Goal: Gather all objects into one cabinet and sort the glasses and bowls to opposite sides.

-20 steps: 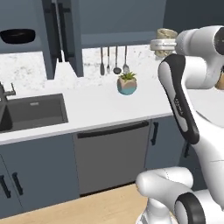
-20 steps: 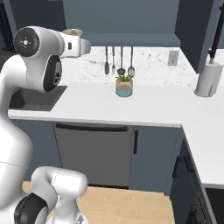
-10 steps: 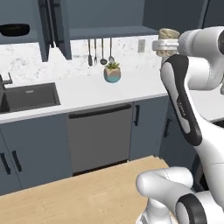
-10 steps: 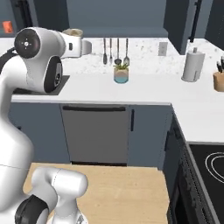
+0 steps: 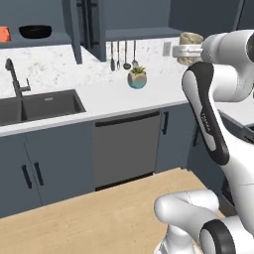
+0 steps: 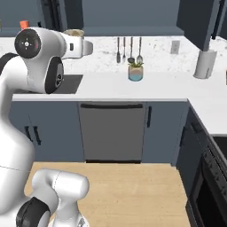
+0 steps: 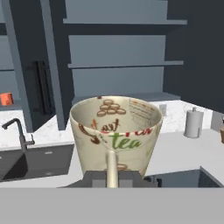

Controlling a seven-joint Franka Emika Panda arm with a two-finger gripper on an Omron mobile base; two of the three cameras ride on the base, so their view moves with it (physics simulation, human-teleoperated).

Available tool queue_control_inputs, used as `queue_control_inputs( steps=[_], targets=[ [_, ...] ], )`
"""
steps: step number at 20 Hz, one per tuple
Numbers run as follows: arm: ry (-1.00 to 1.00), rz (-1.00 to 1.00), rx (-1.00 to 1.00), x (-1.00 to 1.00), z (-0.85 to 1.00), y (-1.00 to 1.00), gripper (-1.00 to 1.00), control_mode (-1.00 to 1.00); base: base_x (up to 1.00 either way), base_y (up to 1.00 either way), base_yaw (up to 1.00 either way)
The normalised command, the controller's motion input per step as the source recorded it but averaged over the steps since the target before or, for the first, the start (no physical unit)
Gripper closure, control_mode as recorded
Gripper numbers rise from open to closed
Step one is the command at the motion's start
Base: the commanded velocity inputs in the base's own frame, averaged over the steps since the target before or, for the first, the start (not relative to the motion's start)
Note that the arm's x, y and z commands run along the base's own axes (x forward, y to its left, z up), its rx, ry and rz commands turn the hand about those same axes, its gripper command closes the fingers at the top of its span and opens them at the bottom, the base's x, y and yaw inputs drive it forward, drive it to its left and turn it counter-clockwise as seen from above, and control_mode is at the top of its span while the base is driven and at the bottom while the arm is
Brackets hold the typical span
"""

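Note:
My gripper (image 5: 187,49) is shut on a beige patterned mug (image 5: 191,39), held upright and high above the counter. In the hand view that mug (image 7: 116,130) is close up, its handle toward the camera and printed "tea"; the gripper (image 7: 111,177) clamps it low at the handle. From the right base view, the mug (image 6: 74,33) peeks over the hand (image 6: 82,47). In the open wall cabinet (image 5: 39,40) at far left sit the black bowl (image 5: 35,31) and the orange mug (image 5: 4,33). The orange mug (image 7: 6,99) also shows beside the door.
A potted plant (image 5: 137,78) stands on the white counter (image 5: 114,99) under hanging utensils (image 5: 123,54). The sink and faucet (image 5: 17,82) lie left. A paper towel roll (image 6: 205,64) stands at right. Open cabinet doors (image 5: 73,30) hang over the counter. A stove (image 6: 217,164) is at far right.
The base has backed away from the counter, so the whole scene has shifted and more floor shows. The mug stays held in the shut gripper.

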Motion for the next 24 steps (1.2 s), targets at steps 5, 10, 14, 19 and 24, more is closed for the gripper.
queue_control_inputs(
  steps=[5, 10, 14, 19, 24],
  targets=[
    [0.0, 0.0, 0.0, 0.0, 0.0, 0.0, 1.0, 1.0, -0.42, 0.65, -0.07],
    [0.0, 0.0, 0.0, 0.0, 0.0, 0.0, 1.0, 1.0, -0.45, 0.68, -0.07],
    [0.0, 0.0, 0.0, 0.0, 0.0, 0.0, 1.0, 1.0, -0.47, 0.73, -0.06],
    [0.0, 0.0, 0.0, 0.0, 0.0, 0.0, 1.0, 1.0, -0.42, 0.82, -0.03],
    [0.0, 0.0, 0.0, 0.0, 0.0, 0.0, 1.0, 1.0, -0.15, 0.91, 0.03]
  ],
)
